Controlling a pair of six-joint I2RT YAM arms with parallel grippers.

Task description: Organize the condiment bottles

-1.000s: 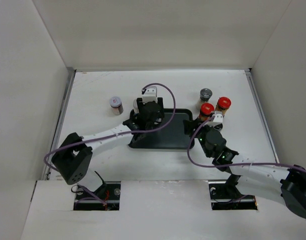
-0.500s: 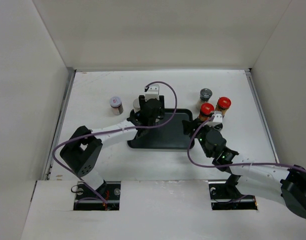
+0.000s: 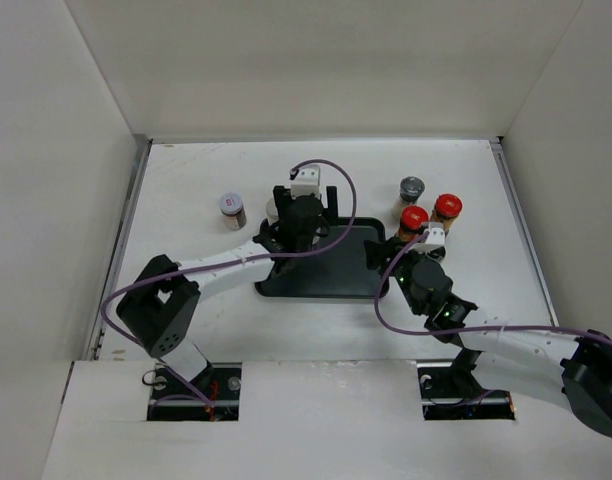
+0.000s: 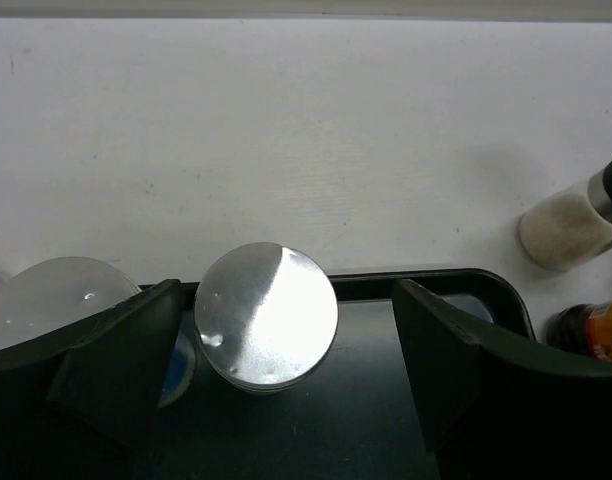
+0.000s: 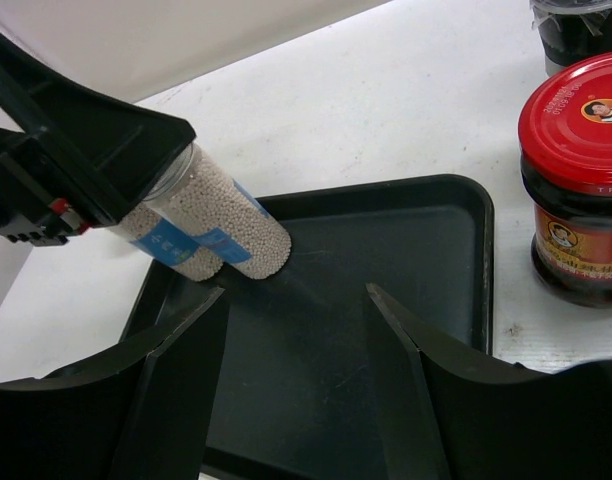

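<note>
Two grey-lidded jars with blue bands [image 5: 226, 228] [image 5: 174, 245] stand side by side in the far-left corner of the black tray [image 3: 336, 280]. My left gripper [image 3: 304, 208] hangs over them, open. In the left wrist view one shiny lid [image 4: 266, 315] lies between its fingers and the other lid [image 4: 51, 300] is outside the left finger. My right gripper [image 5: 296, 295] is open and empty over the tray's right part. Two red-lidded jars [image 3: 414, 220] [image 3: 447, 207] and a dark-lidded jar [image 3: 412, 187] stand right of the tray. A pale-lidded jar [image 3: 231, 210] stands to its left.
The near red-lidded jar [image 5: 576, 190] stands just off the tray's right rim [image 5: 483, 260], close to my right fingers. White walls enclose the table on the left, far and right sides. The left arm's purple cable [image 3: 336, 180] loops above the tray.
My left gripper has shifted slightly toward the tray's far edge, over the two blue-banded jars. The right arm and the other jars have not moved.
</note>
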